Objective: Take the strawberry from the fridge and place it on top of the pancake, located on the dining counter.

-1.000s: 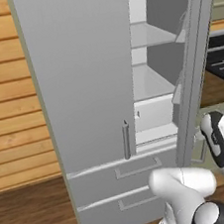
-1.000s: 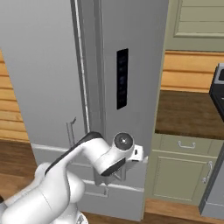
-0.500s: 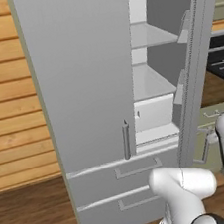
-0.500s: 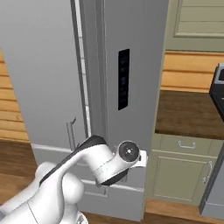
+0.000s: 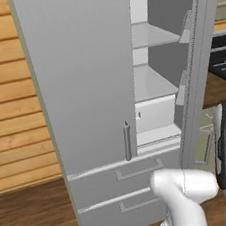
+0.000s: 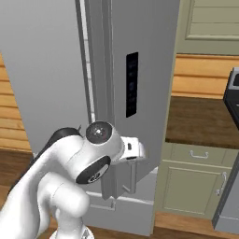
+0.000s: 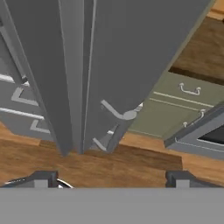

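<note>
Strawberry: can't spot it on the shelves I can see, so its place in the fridge (image 5: 89,88) is unconfirmed. Judging by what it is: tiny, light, soft, bruises easily, rolls. I'd pinch it across the widest part of the body with light force and approach from the front of the shelf.

Gripper (image 7: 112,178) is released, jaws spread wide, nothing between the fingertips (image 7: 43,178). It sits just off the edge of the right door (image 6: 140,79), with the bar handle (image 7: 117,114) directly ahead in the hand view.

Right door is swung partly open; left door (image 5: 81,84) is closed. White shelves (image 5: 150,34) and a white bin (image 5: 155,114) show through the gap, looking bare from here.

In the way: the opening looks narrow, and the door edge with its door bins (image 5: 186,24) crowds any reach inside. Lower drawers (image 5: 129,183) sit below. Base cabinets (image 6: 196,182) and a brown countertop (image 6: 200,121) stand just to the right, limiting door swing and elbow room. Likely needs the door wider first.
</note>
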Controlling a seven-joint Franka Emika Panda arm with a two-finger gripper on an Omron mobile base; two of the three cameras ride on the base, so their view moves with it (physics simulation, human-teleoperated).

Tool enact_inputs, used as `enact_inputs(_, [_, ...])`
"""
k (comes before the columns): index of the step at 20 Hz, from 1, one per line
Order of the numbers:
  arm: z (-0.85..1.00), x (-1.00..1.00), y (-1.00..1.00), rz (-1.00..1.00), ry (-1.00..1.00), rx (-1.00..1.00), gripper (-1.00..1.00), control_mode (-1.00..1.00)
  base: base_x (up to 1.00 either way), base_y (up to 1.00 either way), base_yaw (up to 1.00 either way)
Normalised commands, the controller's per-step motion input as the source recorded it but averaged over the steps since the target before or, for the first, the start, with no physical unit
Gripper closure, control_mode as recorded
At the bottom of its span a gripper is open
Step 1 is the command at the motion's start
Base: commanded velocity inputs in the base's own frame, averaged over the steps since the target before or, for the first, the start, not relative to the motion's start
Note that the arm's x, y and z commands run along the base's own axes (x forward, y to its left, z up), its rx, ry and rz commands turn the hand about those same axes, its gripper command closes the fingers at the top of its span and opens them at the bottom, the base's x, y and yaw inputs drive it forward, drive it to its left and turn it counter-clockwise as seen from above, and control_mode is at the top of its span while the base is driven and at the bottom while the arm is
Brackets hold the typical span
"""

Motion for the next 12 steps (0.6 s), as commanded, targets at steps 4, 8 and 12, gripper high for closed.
enact_inputs(4, [0.91,-0.47,0.93,-0.14,0.0,-0.41,-1.0,-1.0,0.0,0.0,0.0])
enact_inputs(8, [0.92,-0.11,1.0,-0.17,0.09,-0.47,-1.0,-1.0,0.0,0.0,0.0])
enact_inputs(12, [0.88,0.08,1.0,-0.15,0.23,-0.43,-1.0,-1.0,0.0,0.0,0.0])
